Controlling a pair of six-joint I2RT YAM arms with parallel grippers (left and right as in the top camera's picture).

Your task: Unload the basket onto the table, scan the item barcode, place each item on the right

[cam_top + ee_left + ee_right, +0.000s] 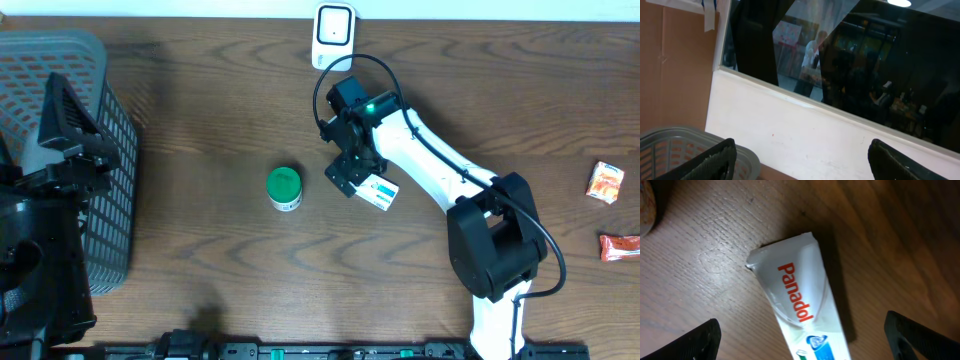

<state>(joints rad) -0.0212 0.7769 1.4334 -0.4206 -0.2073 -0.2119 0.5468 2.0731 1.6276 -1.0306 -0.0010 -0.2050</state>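
My right tool (809, 339) hangs wide apart, right above the Panadol box (799, 300). The box's length lies square to my closing line

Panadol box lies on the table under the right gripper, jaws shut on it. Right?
No: the right gripper is open, jaws wide of the Panadol box, which lies free on the table beneath. The right wrist view shows it.

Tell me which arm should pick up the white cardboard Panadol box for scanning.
Right. The right gripper hangs open directly above the white cardboard Panadol box, a finger on either side in its wrist view. The left gripper is far off at the grey plastic mesh basket, facing the wall.
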